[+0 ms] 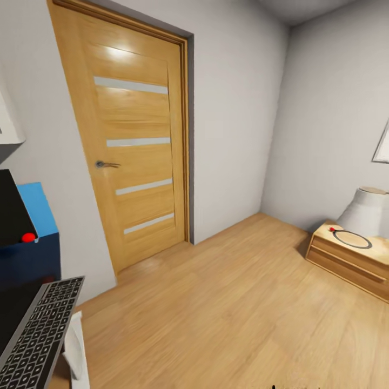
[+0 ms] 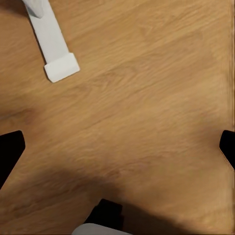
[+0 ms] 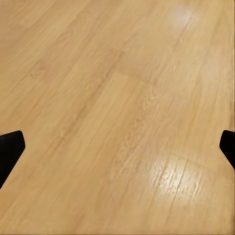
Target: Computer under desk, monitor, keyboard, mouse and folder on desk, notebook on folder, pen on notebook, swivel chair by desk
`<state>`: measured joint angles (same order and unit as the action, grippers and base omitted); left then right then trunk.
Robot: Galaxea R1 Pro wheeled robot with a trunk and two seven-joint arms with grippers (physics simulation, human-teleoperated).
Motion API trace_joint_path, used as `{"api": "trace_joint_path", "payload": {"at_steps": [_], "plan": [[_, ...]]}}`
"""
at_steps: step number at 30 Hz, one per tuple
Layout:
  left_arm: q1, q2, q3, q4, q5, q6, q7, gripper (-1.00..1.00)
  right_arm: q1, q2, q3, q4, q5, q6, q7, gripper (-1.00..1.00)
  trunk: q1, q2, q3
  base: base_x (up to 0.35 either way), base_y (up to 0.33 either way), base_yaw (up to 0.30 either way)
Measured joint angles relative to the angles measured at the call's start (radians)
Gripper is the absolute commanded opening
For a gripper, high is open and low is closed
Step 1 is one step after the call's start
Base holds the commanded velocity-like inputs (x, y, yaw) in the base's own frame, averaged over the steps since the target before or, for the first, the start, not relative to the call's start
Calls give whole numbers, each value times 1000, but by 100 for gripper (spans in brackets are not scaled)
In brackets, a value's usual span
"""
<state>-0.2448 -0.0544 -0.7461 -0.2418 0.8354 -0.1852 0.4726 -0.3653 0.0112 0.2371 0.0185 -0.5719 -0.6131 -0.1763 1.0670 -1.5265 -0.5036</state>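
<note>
The keyboard [image 1: 38, 332] lies at the lower left of the head view, on the glossy black table [image 1: 11, 313], running lengthwise toward the bottom corner. Just above it, at the left edge, stands the monitor [image 1: 11, 210], a red dot at its lower right corner; behind it sits a bright blue panel [image 1: 39, 208]. A white table leg [image 1: 75, 346] shows under the keyboard's end.

Past the table, the oak door [image 1: 135, 151] with four pale strips and a grey handle fills the upper middle of the frame, set in a pale grey wall [image 1: 237, 108]. Light wood floor [image 1: 227, 313] spreads to the right, where a low light-wood chest [image 1: 351, 256] carries a white lamp shade [image 1: 367, 210] and a dark ring.

The left wrist view looks down on floor with the white table leg at its upper left; the left pincer [image 2: 117, 149] is spread wide, its dark fingertips [image 2: 10, 149] at both side edges, holding nothing. The right wrist view gives bare, sunlit floor; the right pincer [image 3: 117, 149] is likewise spread and empty. Both are apart from the keyboard.
</note>
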Motion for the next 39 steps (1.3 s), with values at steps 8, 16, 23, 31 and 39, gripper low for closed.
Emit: {"api": "trace_joint_path", "payload": {"at_steps": [8,16,23,31,39], "plan": [[0,0,0,0,0,0,0,100,0,0,0,0,0,0,0,100,0,0,0,269,0,-298],[0,0,0,0,0,0,0,100,0,0,0,0,0,0,0,100,0,0,-1,318,0,-276],[0,0,0,0,1,0,0,100,0,3,0,0,0,1,0,100,0,0,-2,323,0,-66],[0,0,0,0,1,0,0,100,0,4,0,0,0,1,-2,100,0,0,-2,325,0,-4],[0,1,0,-1,1,0,1,100,0,4,0,1,0,1,-5,100,0,0,-2,326,0,156]]}}
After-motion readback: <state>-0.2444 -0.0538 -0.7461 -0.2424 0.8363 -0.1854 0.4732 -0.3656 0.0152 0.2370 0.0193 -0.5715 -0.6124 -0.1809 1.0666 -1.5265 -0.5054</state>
